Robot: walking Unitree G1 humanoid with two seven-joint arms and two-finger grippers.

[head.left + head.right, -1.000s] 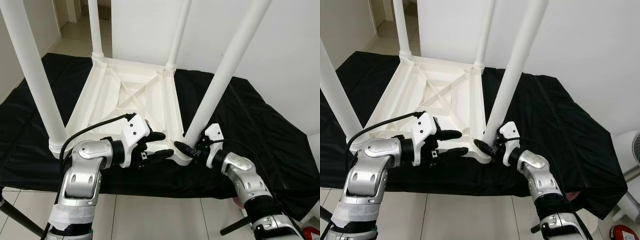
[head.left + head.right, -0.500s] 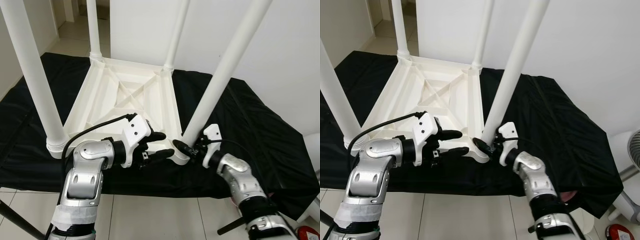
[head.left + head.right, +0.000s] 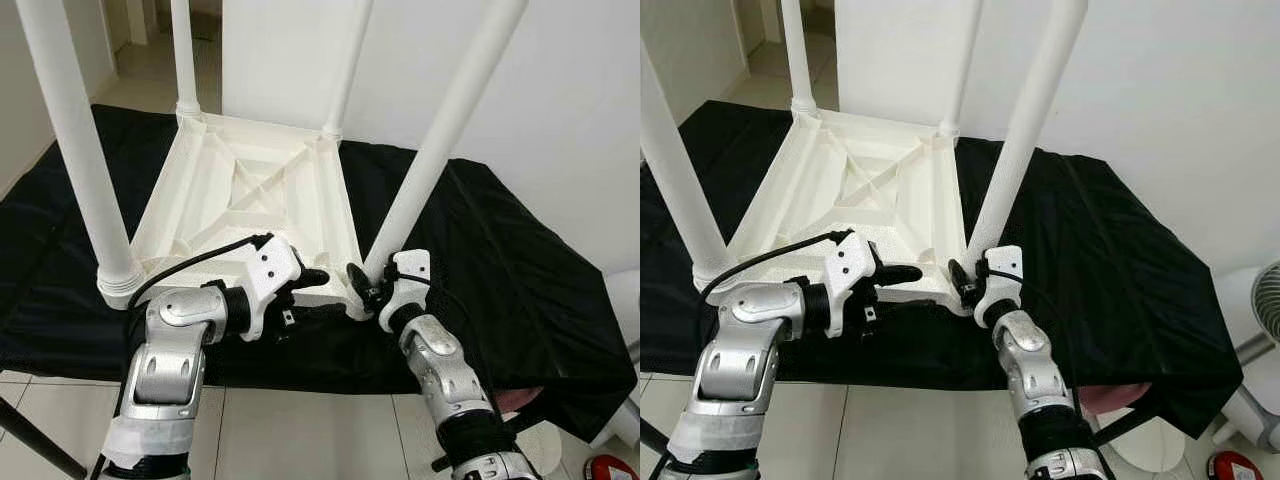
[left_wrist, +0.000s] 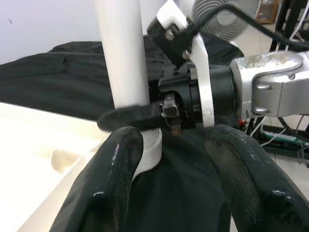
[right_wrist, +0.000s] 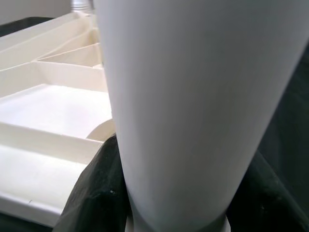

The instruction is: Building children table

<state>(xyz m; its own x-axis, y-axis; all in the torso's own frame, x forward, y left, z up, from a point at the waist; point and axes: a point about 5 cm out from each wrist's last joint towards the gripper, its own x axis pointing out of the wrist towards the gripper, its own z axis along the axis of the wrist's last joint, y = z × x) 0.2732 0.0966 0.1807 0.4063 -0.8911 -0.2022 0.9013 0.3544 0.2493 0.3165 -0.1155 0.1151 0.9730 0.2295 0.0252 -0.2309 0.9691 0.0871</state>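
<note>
An upside-down white table (image 3: 250,195) lies with its top flat on a black cloth (image 3: 520,270), its four legs pointing up, and both arms work at the near right corner. Farthest left stands the near left leg (image 3: 85,150), seated in its corner and well apart from either gripper. Next comes the left gripper (image 3: 305,290), reaching rightward along the table's near edge; its fingers (image 4: 118,183) are spread fairly wide with nothing between them, one short of the collar at the corner and the other out over the cloth. Just beyond those tips, to the right, rises the near right leg (image 3: 440,140), whose long axis runs up and leans somewhat to the right. The right gripper (image 3: 362,283) is the one at the leg: it comes in from the right side at the very base, and its fingers (image 4: 130,117) reach around the leg just above the collar, apparently clasping it. The right wrist view looks straight at the leg's white side, with the ribbed underside of the table beside it. So the leg stands directly in the right gripper, while the left one is short of it and seems placed to steady the corner.
</note>
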